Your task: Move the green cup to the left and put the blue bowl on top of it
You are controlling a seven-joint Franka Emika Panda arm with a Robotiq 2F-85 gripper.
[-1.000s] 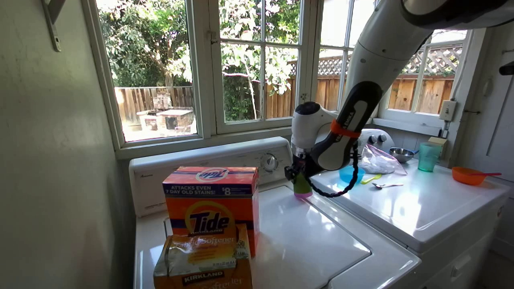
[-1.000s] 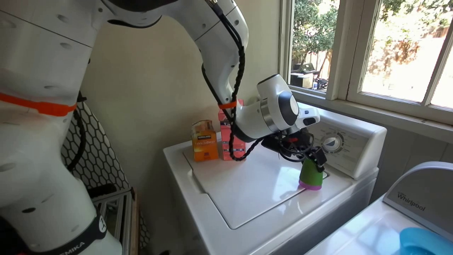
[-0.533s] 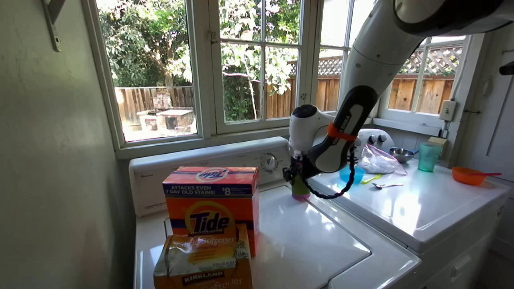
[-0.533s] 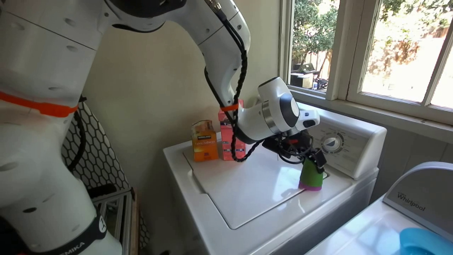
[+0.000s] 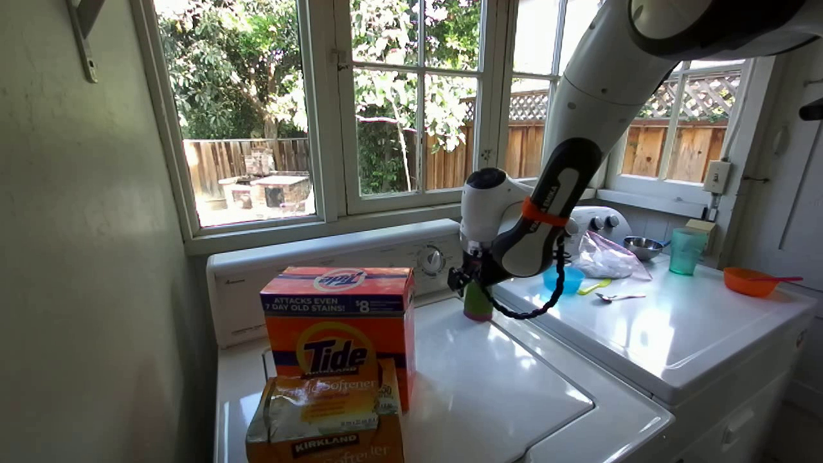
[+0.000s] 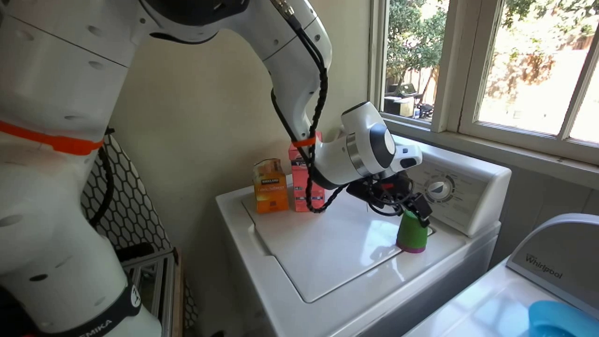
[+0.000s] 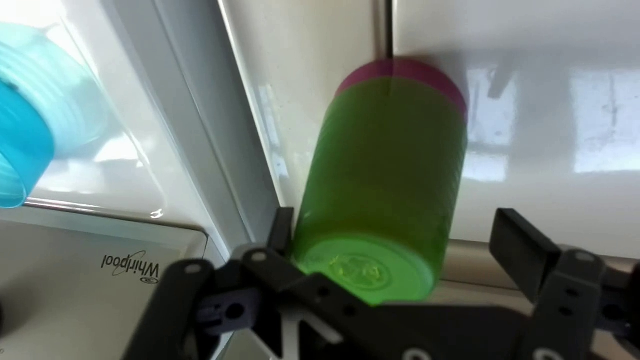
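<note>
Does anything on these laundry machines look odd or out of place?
Yes. The green cup stands upside down, base facing up, straddling a seam in the machine's top, an odd spot for a cup. The softener box looks crumpled at the top, perhaps from being opened. I see nothing spilled.

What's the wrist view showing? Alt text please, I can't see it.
A green cup stands upside down on a white appliance, seen between open black fingers; one is clear of it, the other may touch. At the left edge, a partly cropped blue bowl sits on the neighbouring Whirlpool machine.
</note>
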